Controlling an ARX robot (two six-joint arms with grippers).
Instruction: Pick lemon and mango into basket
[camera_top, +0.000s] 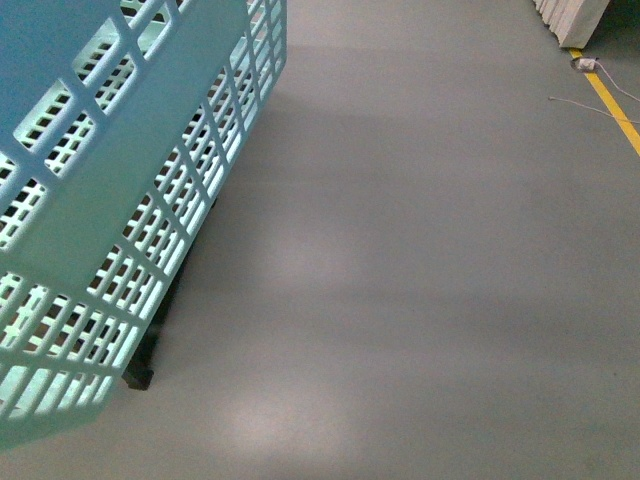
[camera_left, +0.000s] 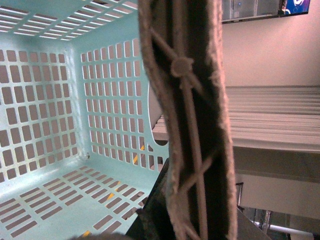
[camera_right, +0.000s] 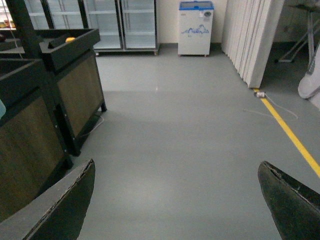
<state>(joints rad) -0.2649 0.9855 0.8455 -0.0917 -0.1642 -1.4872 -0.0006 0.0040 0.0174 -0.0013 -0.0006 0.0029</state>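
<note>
1. The basket hangs tilted in the front view, its lattice wall just in front of the black leg of the display stand. The left wrist view shows its slotted floor bare: no lemon or mango is in it yet
2. A brown ribbed handle crosses the left wrist view very close to the lens. The left gripper clasps that handle, as the basket hangs lifted
3. The right gripper is spread wide with nothing between its fingers, over the grey floor beside the stand
4. A small yellow thing lies in the stand's top tray. It may be one of the fruits but is too small to name, and the other fruit is not in view
5. Likely risks:
   - the tilted basket could swing against the stand, or let a dropped fruit roll toward its oval cut-out
   - the right arm, reaching to the tray from down beside the stand, could clip the stand's rim
   - picking on colour alone could bring the wrong fruit
</note>
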